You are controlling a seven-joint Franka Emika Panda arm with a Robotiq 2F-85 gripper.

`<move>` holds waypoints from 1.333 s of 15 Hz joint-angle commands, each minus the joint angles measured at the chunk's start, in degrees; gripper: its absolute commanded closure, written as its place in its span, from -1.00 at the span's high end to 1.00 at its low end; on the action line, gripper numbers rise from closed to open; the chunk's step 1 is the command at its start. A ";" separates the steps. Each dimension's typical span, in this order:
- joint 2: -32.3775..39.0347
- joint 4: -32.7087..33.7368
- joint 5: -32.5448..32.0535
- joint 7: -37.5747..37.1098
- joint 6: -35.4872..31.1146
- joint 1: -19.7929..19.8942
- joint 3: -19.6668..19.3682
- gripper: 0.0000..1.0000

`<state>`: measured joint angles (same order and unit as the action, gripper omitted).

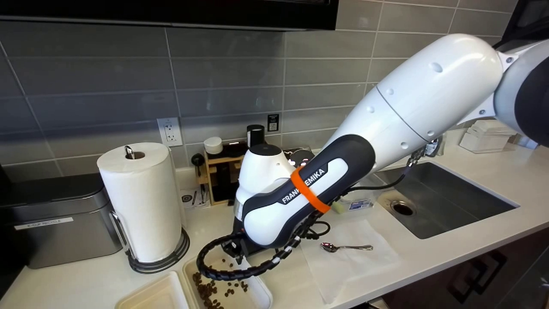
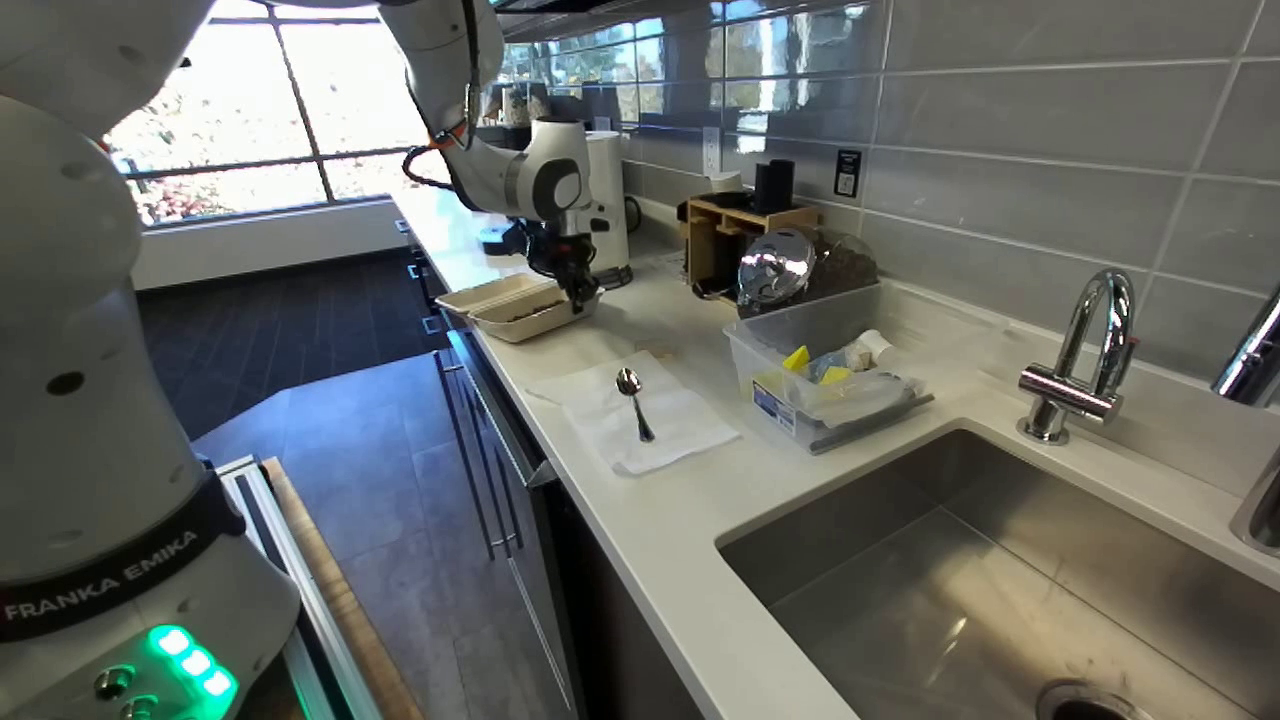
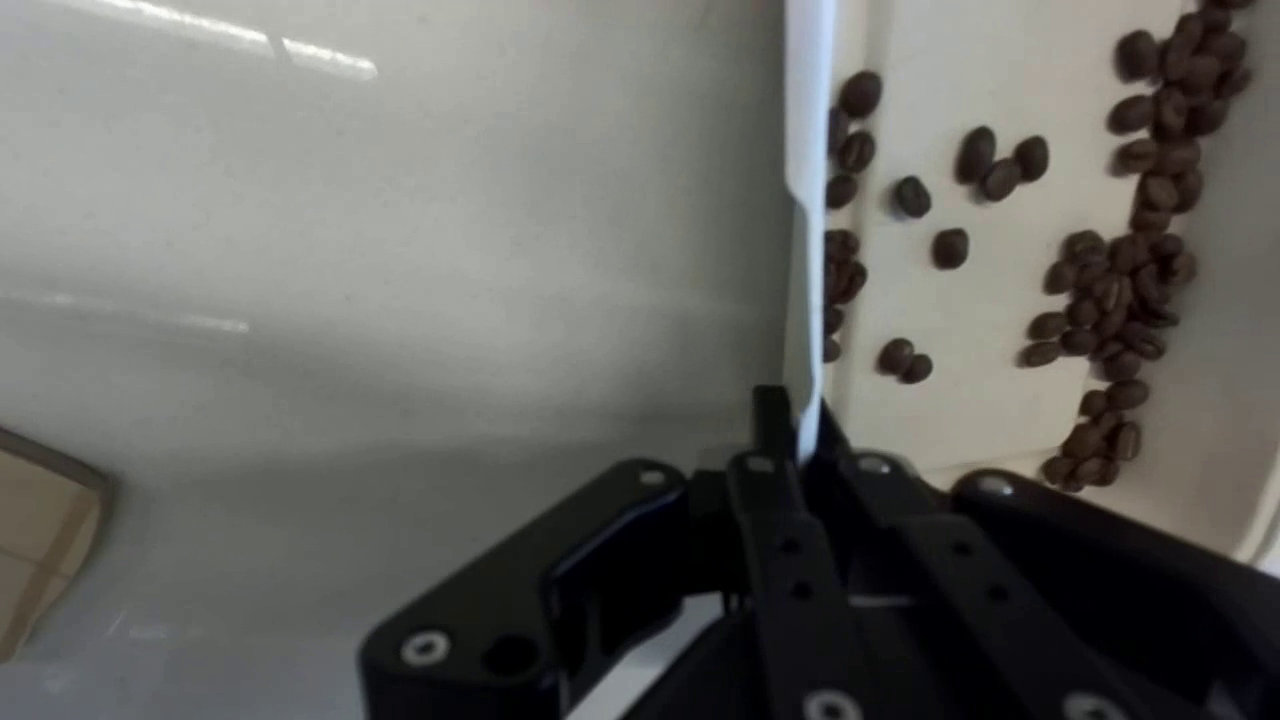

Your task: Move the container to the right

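Note:
The container (image 1: 260, 292) is a shallow cream-white tray with dark brown coffee beans inside, at the bottom of an exterior view. It also shows at the counter's far part in an exterior view (image 2: 535, 324), with its open lid half beside it. In the wrist view the container (image 3: 985, 400) fills the right side, with beans along its edges. My gripper (image 3: 795, 430) is shut on the container's thin rim, one finger on each side of the wall. The gripper also shows at the tray's edge in both exterior views (image 1: 239, 259) (image 2: 578, 300). The arm's cable hides part of the tray.
A paper towel roll (image 1: 141, 206) and a metal bin (image 1: 70, 227) stand beside the container. A spoon (image 2: 634, 400) lies on white paper (image 2: 690, 435). A clear plastic tub (image 2: 765, 375), a wooden rack (image 2: 705, 240) and the sink (image 1: 454, 201) lie further along the counter.

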<state>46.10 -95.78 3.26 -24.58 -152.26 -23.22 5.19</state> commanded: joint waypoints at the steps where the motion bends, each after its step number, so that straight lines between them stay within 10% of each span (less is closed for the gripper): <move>1: 0.08 0.75 1.79 -1.18 0.46 0.27 -0.52 -0.98; 20: -7.38 -10.73 3.82 -3.58 -0.07 8.46 -6.68 -0.98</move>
<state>40.74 -103.43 5.56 -26.30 -152.05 -15.23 -0.89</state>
